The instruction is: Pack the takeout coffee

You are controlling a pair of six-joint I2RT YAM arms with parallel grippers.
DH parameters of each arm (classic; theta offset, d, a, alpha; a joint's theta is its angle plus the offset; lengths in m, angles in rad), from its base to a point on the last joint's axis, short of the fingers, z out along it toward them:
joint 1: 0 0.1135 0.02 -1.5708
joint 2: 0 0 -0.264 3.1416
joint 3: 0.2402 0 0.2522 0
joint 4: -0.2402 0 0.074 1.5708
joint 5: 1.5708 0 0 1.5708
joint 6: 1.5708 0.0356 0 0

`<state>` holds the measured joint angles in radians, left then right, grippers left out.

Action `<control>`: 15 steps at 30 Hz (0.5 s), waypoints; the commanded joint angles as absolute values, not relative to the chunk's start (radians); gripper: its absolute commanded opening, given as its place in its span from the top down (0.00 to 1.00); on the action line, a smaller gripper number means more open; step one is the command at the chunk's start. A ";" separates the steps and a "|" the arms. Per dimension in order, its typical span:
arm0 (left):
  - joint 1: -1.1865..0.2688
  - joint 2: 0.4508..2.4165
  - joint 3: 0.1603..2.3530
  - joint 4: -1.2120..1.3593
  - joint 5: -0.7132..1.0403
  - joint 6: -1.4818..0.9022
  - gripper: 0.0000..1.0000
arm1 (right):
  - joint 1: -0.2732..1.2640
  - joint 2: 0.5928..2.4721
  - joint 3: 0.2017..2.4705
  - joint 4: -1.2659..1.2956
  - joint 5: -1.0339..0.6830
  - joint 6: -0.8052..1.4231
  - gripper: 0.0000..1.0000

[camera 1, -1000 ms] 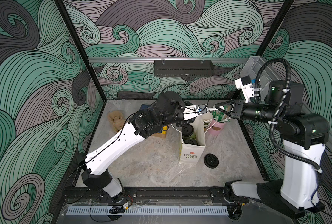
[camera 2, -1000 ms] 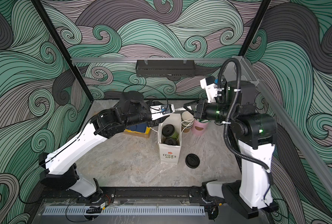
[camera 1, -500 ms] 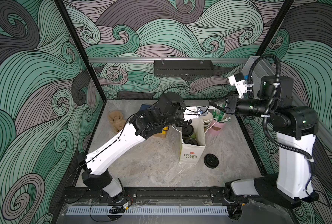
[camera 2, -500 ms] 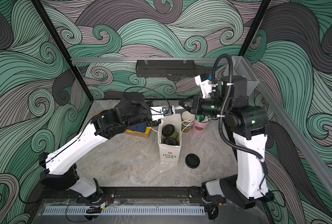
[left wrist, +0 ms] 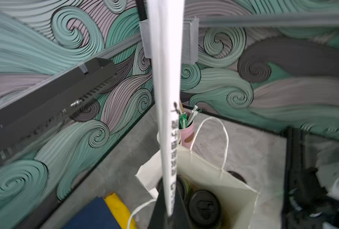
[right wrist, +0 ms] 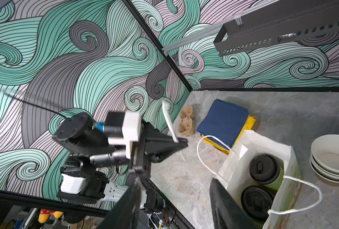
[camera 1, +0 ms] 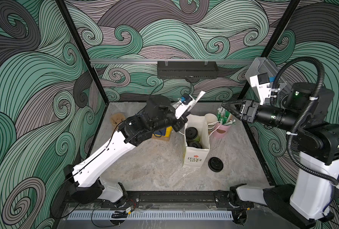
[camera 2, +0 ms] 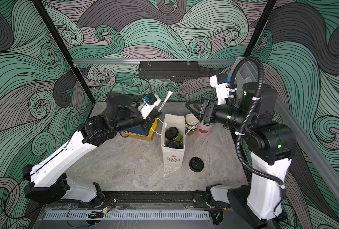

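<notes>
- Since both lidded cups already stand inside it, the white paper bag [camera 1: 195, 156] on the worktop [camera 1: 154, 172] holds the main load. I judge the packing mostly done.
- The takeout coffee [camera 1: 191, 132] sits one cup behind the other [camera 1: 194, 144]. Only the black lids and a sliver of olive side show. The bag walls hide the rest, so how they are seated is unclear.
- The right pincer [camera 1: 227, 106] hangs in the air near the pink cup [camera 1: 223, 129] of straws, jaws apart and holding nothing.
- The left pincer [right wrist: 181, 141] is clamped on a wrapped straw [left wrist: 167, 99] by the bag's mouth. Its tips are hard to make out in both top views.
- That straw probably remains to go in, and its lower end is hidden.
- A loose black lid [camera 1: 215, 164] lies beside the bag.
</notes>
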<state>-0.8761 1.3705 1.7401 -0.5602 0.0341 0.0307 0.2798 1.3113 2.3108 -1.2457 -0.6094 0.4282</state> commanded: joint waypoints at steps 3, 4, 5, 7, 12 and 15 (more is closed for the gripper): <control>-0.810 1.322 1.616 -0.323 0.274 -0.650 1.00 | 0.394 1.398 2.322 -1.264 -0.544 0.394 0.46; -0.808 1.324 1.599 -0.290 0.301 -0.699 1.00 | 0.424 1.424 2.347 -1.280 -0.523 0.384 0.46; -0.808 1.325 1.585 -0.259 0.326 -0.737 1.00 | 0.448 1.449 2.365 -1.286 -0.508 0.380 0.46; -0.808 1.327 1.562 -0.213 0.359 -0.785 1.00 | 0.482 1.478 2.368 -1.263 -0.496 0.386 0.46; -0.802 1.338 1.551 -0.192 0.423 -0.796 1.00 | 0.542 1.538 2.365 -1.208 -0.463 0.404 0.49; -0.797 1.340 1.550 -0.192 0.440 -0.793 1.00 | 0.553 1.568 2.380 -1.210 -0.441 0.410 0.55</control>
<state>-0.8082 1.3468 1.5375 -0.2504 0.3763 -0.7490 0.5423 1.5723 2.3558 -1.2316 -0.4778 0.4072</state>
